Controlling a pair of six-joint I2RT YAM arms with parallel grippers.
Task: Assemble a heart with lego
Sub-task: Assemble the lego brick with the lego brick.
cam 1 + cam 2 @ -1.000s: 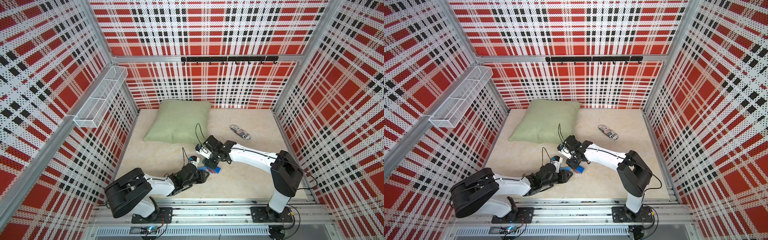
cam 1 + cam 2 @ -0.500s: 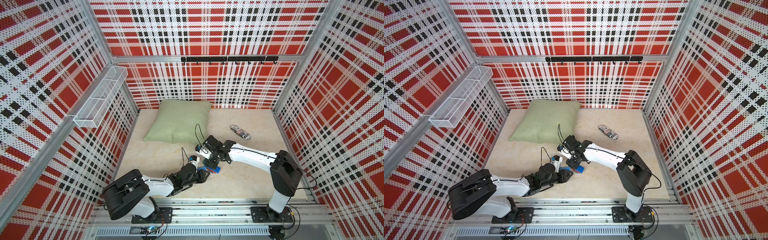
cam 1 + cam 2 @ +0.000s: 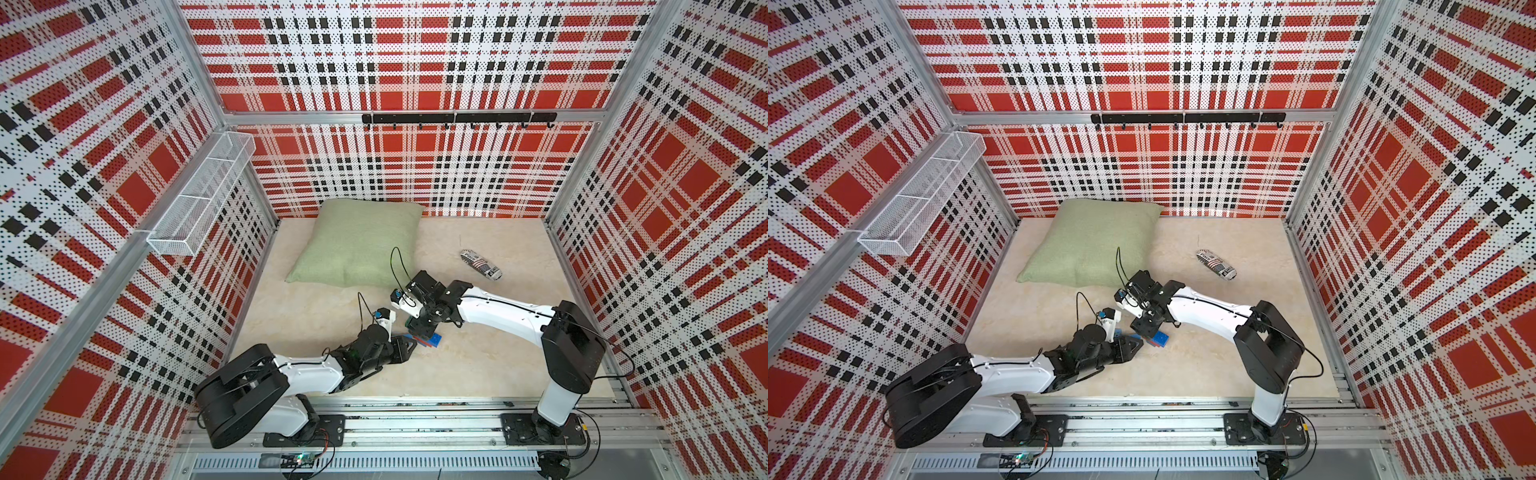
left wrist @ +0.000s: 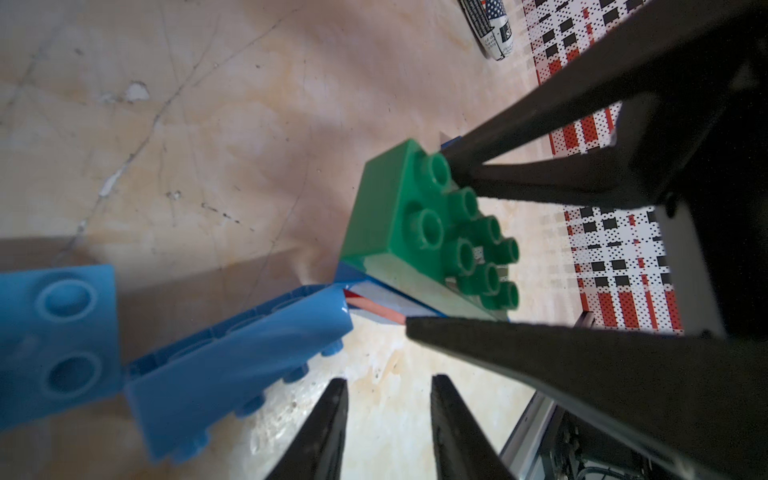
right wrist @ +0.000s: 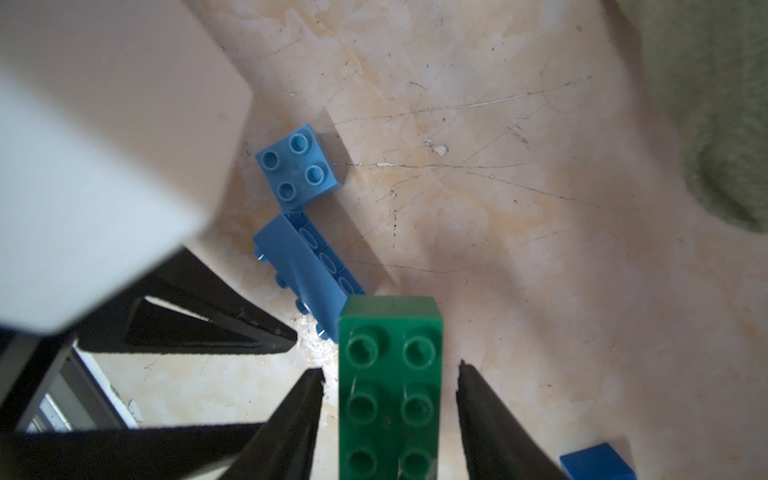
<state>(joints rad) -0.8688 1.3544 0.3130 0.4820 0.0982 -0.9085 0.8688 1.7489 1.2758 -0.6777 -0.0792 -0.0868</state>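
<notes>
A: Where's the heart sitting?

B: Lower middle of the frame in both top views. It's on the counter, between the two arm tips and below the green pillow. It's a small stack: green brick on top with studs up, blue beneath, a red sliver at one edge.

A: Right claw?

B: Fingers apart, one on each side of the green brick. The right wrist view shows a gap on both sides, so it straddles the brick without clamping it.

A: And the left claw?

B: Low over the counter, just beside the stack. Fingers a little apart, bare counter between them, nothing gripped.

A: Loose lego?

B: A long light-blue brick is tipped on its side with one end close against the stack; touching or not, can't tell. A square light-blue brick, studs up, lies just beyond its far end. A dark-blue brick shows past the right claw's finger; joined to the stack or loose, can't tell.

A: Anything else?

B: A small printed packet, right of the pillow in both top views, well apart from the bricks.
</notes>
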